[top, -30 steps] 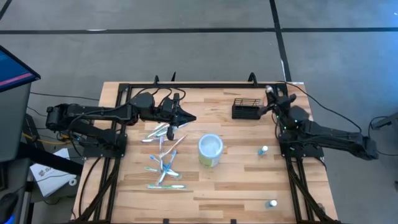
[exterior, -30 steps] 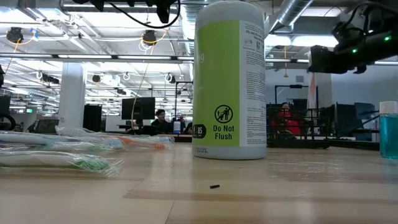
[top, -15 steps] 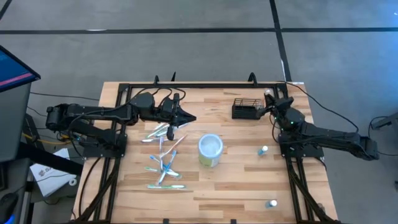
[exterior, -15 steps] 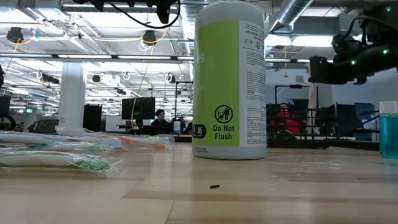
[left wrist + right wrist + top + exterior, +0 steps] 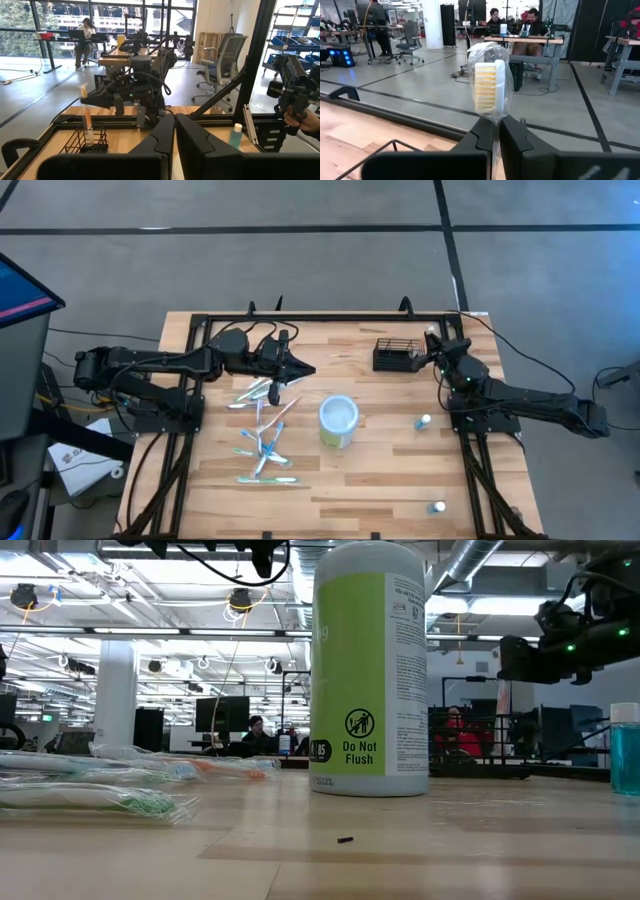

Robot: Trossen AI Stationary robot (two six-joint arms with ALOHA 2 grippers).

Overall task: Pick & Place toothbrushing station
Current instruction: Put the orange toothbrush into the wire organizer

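Now — right hand (image 5: 496, 132) over basket (image 5: 396, 355), clamped on wrapped toothbrush (image 5: 488, 87) | left hand (image 5: 308, 370) closed, empty

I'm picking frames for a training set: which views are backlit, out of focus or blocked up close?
Low view: the white-and-green canister stands close and hides the middle; ceiling lights glare, and the wrapped toothbrushes look soft. Left wrist view: bright windows behind, the left gripper dark against them. Right wrist view: the wrapped toothbrush in the right gripper shows glare; the room behind is soft. High view: evenly lit.
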